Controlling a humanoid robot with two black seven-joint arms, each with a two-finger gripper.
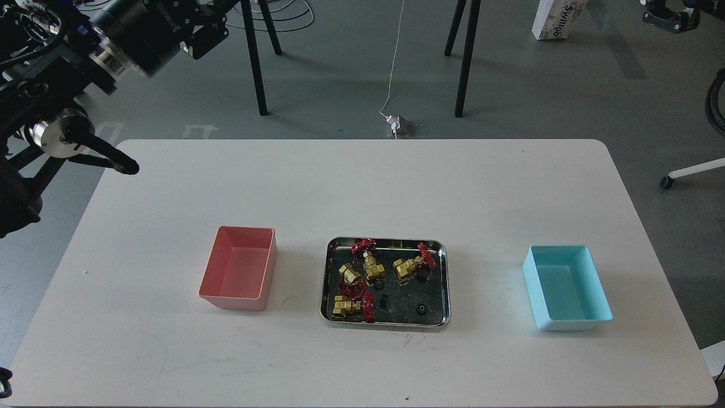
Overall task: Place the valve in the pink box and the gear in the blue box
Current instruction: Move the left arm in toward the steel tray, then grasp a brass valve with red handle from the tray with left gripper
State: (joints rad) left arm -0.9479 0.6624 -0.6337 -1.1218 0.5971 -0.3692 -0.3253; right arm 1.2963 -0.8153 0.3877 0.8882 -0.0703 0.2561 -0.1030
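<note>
White carton at upper right is reading "Swiftoo"-ish, blurry. Left gripper is sitting upper left, finger state unclear, touching nothing. Valves and gear are lying in steel tray, center, between pink box and blue box.

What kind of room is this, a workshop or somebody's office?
Probably a robotics lab or test room. A plain white table stands on bare grey floor, holding a steel tray of brass valves and two sorting bins. Black stand legs and a loose cable sit behind it.
</note>
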